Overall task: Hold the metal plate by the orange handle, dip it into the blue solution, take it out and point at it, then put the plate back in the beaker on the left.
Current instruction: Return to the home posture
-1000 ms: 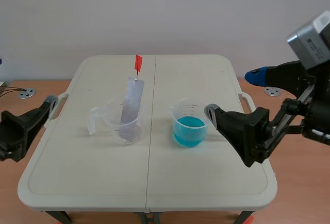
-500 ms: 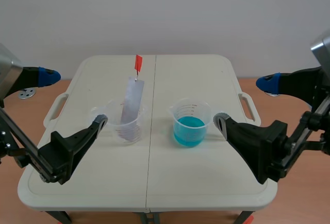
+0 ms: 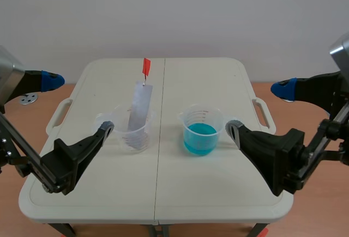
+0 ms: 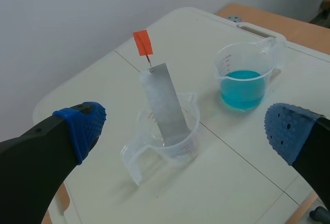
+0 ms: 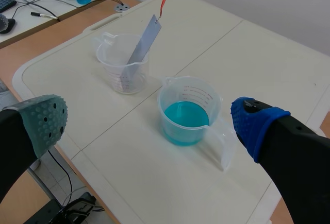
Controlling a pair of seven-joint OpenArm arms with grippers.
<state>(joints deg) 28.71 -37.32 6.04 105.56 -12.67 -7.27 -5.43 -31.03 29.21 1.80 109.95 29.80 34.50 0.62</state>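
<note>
As the plate (image 4: pixel 165 105) leans in the beaker (image 4: pixel 175 141) just ahead of the wide-open left gripper (image 4: pixel 183 131), its orange handle (image 4: pixel 143 42) ungrasped, the whole task seems yet to do. The right gripper (image 5: pixel 150 122), also spread empty, faces the blue solution (image 5: pixel 185 116).

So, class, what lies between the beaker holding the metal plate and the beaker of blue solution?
Between the left beaker and the blue-solution beaker, only bare table with its centre seam, as the scene view shows.
</note>
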